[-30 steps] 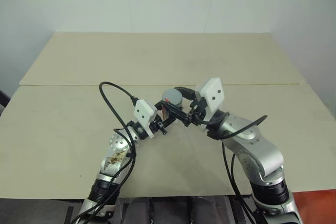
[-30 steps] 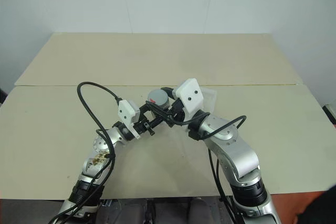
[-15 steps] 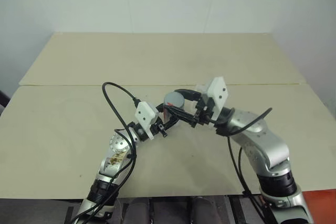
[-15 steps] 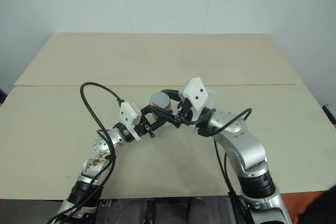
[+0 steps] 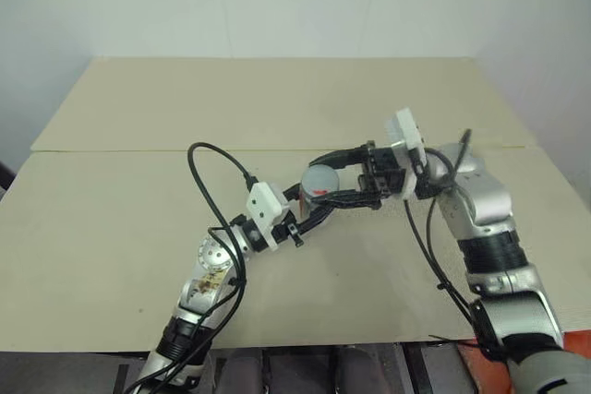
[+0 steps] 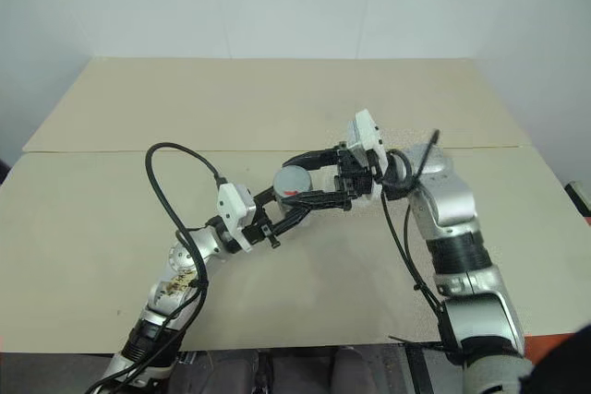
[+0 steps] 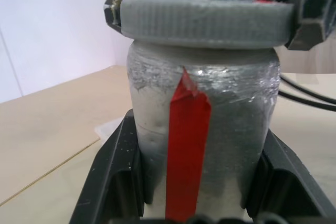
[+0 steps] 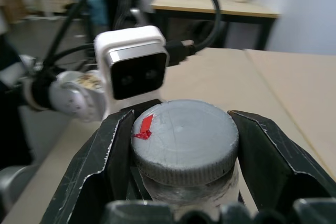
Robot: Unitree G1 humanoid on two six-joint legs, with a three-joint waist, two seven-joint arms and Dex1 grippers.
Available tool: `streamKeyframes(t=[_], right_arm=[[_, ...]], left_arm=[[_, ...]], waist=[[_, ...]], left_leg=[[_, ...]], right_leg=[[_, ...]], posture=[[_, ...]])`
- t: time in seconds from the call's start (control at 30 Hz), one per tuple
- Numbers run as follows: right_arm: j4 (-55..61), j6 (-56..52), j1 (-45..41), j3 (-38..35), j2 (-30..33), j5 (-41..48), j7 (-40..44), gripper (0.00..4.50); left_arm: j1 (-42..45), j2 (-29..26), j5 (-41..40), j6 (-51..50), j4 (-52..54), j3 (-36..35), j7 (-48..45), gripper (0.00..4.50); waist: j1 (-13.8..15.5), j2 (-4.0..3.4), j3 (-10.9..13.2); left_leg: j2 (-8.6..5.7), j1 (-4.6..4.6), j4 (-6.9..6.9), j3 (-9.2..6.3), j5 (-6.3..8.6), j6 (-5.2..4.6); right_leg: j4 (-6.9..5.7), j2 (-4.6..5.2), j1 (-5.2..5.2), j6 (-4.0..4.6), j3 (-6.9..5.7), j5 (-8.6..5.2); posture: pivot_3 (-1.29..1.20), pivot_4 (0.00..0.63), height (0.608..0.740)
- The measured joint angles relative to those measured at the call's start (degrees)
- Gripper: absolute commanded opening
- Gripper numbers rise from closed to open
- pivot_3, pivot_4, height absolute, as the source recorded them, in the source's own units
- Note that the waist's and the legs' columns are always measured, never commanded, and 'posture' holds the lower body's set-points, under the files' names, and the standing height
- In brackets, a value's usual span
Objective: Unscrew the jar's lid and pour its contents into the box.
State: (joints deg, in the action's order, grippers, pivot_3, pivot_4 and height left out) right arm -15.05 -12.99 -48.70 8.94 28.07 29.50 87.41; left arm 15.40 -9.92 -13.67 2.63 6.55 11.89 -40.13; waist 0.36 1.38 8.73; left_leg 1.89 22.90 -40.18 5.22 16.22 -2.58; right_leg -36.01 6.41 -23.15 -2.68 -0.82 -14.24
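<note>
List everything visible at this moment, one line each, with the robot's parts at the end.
jar: one, silvery-clear with a red vertical stripe, held above the table between the two grippers.
lid: one, grey with a small red mark, on top of the jar.
table: one, beige, with a seam running across it, beneath both arms.
left gripper: one, black fingers shut on the jar's body.
right gripper: one, black fingers shut on the lid, reaching in from the right.
cables: black, looping off both arms.
</note>
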Motion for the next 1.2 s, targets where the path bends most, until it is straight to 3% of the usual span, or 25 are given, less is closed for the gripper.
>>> streamKeyframes(t=[0.3,0.5,0.53,0.57,0.63,0.67,0.7,1.0,1.1,1.2], right_arm=[[-14.29,11.10,-10.60,16.34,3.91,8.07,1.37,2.79],[-18.99,15.85,-12.65,20.81,4.12,12.07,1.68,2.79],[-19.72,16.15,-12.67,20.36,3.50,12.18,1.83,2.79],[-20.72,16.20,-12.65,19.44,2.50,12.11,1.90,3.50],[-21.06,16.18,-12.50,18.53,1.47,12.31,1.90,3.96],[-20.38,15.99,-12.26,18.34,1.35,12.60,1.92,4.41],[-19.35,15.53,-11.61,17.43,1.50,13.57,1.94,4.49],[-7.33,14.86,-0.88,0.51,4.85,11.69,-2.68,4.49],[4.73,12.47,6.64,-5.15,7.38,9.38,-12.65,4.49],[19.89,5.00,14.60,-8.87,7.06,7.69,-28.49,4.49]], left_arm=[[-0.46,0.10,0.33,-0.02,-0.98,-0.59,0.71,1.93],[-0.51,0.09,0.71,-0.05,-1.15,-0.62,1.31,1.93],[-0.52,0.09,0.81,-0.05,-1.14,-0.74,1.50,1.93],[-0.51,0.12,0.77,-0.05,-1.12,-1.00,1.85,1.93],[-0.45,0.32,0.71,-0.05,-1.00,-0.78,1.95,1.93],[-0.43,0.74,0.70,-0.05,-0.90,-0.29,1.92,1.93],[-0.47,1.02,0.70,-0.05,-0.87,0.12,1.86,1.93],[-1.78,0.30,0.69,-0.03,-0.67,0.50,1.52,1.93],[-1.67,0.53,1.27,0.09,-0.79,0.37,2.39,1.93],[-1.32,0.92,2.31,0.19,-1.08,-0.20,4.01,1.93]], waist=[[-0.01,0.00,0.00],[-0.03,0.00,0.00],[-0.03,0.00,0.00],[-0.03,0.00,0.00],[-0.07,0.00,0.00],[-0.05,0.00,0.00],[0.13,0.00,0.00],[0.43,0.00,0.00],[0.51,0.00,0.00],[0.24,0.00,0.00]], left_leg=[[0.06,0.05,-0.02,0.02,-0.15,0.27],[0.10,0.04,-0.01,0.01,-0.14,0.25],[0.10,0.04,-0.01,0.01,-0.14,0.25],[0.11,0.04,-0.01,0.01,-0.14,0.25],[0.13,0.05,0.00,0.01,-0.14,0.25],[0.13,0.06,0.00,0.01,-0.15,0.26],[0.13,0.10,-0.01,-0.02,-0.15,0.27],[0.10,0.29,-0.05,0.00,-0.15,0.27],[0.10,0.30,-0.05,-0.01,-0.16,0.28],[0.11,0.26,-0.04,0.01,-0.16,0.29]], right_leg=[[-0.06,0.05,0.00,0.00,-0.04,0.00],[-0.05,0.07,-0.01,0.00,-0.04,0.01],[-0.05,0.06,-0.01,0.00,-0.03,0.01],[-0.06,0.06,-0.02,0.00,-0.03,0.01],[-0.08,0.07,-0.05,0.01,-0.02,0.01],[-0.10,0.08,-0.05,0.01,-0.03,0.01],[-0.12,0.09,-0.05,0.00,-0.07,0.01],[-0.07,0.18,-0.10,-0.10,-0.13,0.07],[-0.07,0.18,-0.12,-0.10,-0.13,0.07],[-0.06,0.18,-0.13,-0.10,-0.04,0.07]], posture=[[0.00,0.150,0.740],[0.00,0.150,0.740],[0.00,0.150,0.740],[0.00,0.150,0.740],[0.00,0.150,0.740],[0.00,0.150,0.740],[0.00,0.150,0.740],[0.00,0.150,0.740],[0.00,0.150,0.740],[0.00,0.150,0.740]])
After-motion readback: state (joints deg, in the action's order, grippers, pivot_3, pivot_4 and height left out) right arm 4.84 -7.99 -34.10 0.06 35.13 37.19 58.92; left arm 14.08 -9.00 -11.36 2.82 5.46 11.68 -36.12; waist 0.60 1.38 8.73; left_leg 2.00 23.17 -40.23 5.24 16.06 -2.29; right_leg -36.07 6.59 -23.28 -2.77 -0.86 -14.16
